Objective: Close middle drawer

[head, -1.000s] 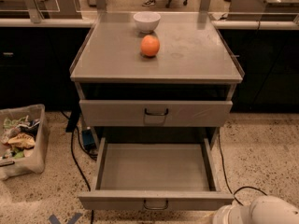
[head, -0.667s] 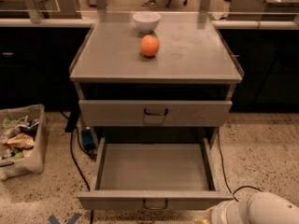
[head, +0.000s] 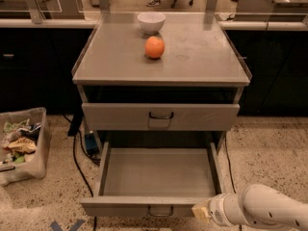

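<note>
The middle drawer (head: 159, 173) is pulled far out of the grey cabinet. Its wide shallow tray is bare. Its flat front (head: 120, 207) faces me at the bottom of the view, with a small dark loop handle (head: 160, 211). The uppermost drawer (head: 160, 117) above it is pushed in. The lowest drawer is out of view. My white arm (head: 262, 211) comes in from the lower right. The gripper (head: 199, 211) is at the right end of the middle drawer's front, at or very close to it.
An orange (head: 154, 47) and a white bowl (head: 151, 21) stand on the cabinet top (head: 202, 57). A clear bin of rubbish (head: 21, 143) sits on the floor at left. Dark cables (head: 77, 153) run beside the cabinet. Dark counters stand behind.
My arm has moved left along the bottom of the view, bringing the gripper up to the right end of the open drawer's front. The drawer has not moved.
</note>
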Action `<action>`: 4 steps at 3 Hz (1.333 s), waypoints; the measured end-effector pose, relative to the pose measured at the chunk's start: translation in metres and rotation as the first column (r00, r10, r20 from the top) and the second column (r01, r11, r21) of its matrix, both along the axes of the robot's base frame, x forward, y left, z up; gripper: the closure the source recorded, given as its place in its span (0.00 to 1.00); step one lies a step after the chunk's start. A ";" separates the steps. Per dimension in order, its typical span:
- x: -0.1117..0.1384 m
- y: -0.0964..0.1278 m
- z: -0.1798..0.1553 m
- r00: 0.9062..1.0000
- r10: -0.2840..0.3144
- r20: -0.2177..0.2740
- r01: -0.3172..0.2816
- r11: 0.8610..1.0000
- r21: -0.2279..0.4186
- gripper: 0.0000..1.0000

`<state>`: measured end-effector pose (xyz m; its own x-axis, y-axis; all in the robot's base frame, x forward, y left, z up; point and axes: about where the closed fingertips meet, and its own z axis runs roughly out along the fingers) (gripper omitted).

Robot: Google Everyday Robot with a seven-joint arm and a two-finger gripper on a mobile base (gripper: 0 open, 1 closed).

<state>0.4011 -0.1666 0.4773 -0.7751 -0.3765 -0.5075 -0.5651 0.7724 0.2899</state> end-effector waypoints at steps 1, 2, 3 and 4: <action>-0.041 0.002 0.037 1.000 -0.003 -0.010 0.004 0.999 0.036 1.00; -0.040 -0.002 0.043 1.000 -0.010 0.001 0.010 1.000 0.026 1.00; -0.034 -0.003 0.032 1.000 0.000 -0.002 0.000 1.000 0.011 1.00; -0.025 -0.008 -0.004 0.999 -0.022 -0.031 0.022 1.000 0.002 1.00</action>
